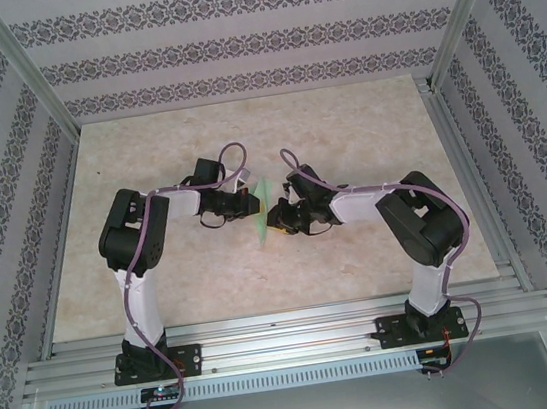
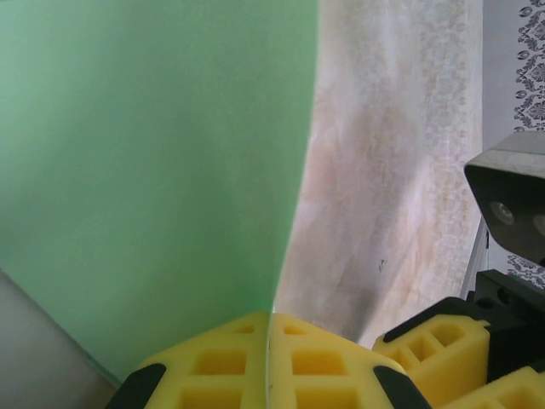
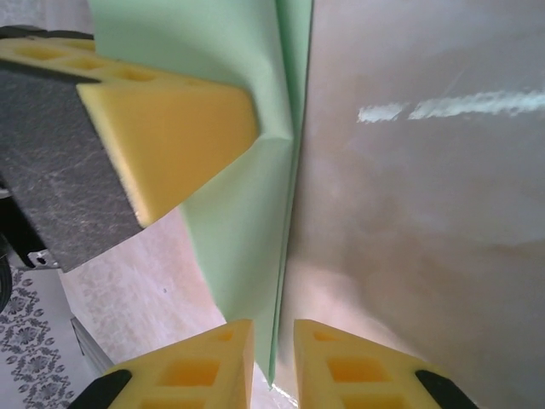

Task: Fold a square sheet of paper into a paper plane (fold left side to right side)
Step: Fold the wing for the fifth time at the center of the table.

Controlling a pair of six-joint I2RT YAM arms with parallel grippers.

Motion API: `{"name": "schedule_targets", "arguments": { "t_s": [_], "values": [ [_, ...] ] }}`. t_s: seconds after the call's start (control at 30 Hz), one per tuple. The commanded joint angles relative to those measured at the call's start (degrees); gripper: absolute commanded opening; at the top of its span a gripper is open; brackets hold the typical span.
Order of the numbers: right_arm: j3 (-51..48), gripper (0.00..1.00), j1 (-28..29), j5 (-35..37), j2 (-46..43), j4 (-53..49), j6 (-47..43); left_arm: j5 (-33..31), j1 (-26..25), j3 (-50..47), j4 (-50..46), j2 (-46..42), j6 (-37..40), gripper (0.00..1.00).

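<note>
Light green and matte, the sheet of paper [image 1: 263, 213] stands on edge, folded into flat layers along a straight crease, one edge pinched tight between the pads of my left claw [image 2: 270, 341].

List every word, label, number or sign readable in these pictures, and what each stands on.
None can be read.
The green paper is blank, the yellow pads bear no marks, the wallpaper has ornament, not letters.
The small boards at the arm bases are too small to read.

Light green paper plane [image 2: 153, 170]; yellow left gripper [image 2: 268, 341]; beige marbled table [image 2: 400, 170].
</note>
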Motion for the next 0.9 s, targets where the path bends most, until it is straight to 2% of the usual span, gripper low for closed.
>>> {"name": "schedule_targets", "arguments": {
  "t_s": [0.0, 0.2, 0.47, 0.67, 0.87],
  "values": [
    [1.5, 0.19, 0.8, -0.7, -1.1, 1.9, 0.7, 1.5, 1.2, 0.7, 2.0, 1.4, 2.1, 0.02],
    [2.1, 0.19, 1.8, -0.7, -0.2, 2.5, 1.6, 1.5, 1.3, 0.7, 2.4, 1.9, 1.8, 0.02],
    [3.3, 0.13, 2.4, -0.9, 0.7, 3.0, 1.8, 1.3, 1.3, 0.7, 2.8, 2.0, 1.3, 0.02],
    [3.8, 0.14, 2.6, -0.7, 1.4, 2.6, 1.6, 1.1, 1.4, 0.7, 2.9, 2.3, 1.2, 0.02],
    [1.7, 0.17, 1.8, 2.8, -2.1, -0.6, -0.3, 0.8, 1.4, 0.7, 2.6, 2.3, 1.4, 0.02]
  ]
}}
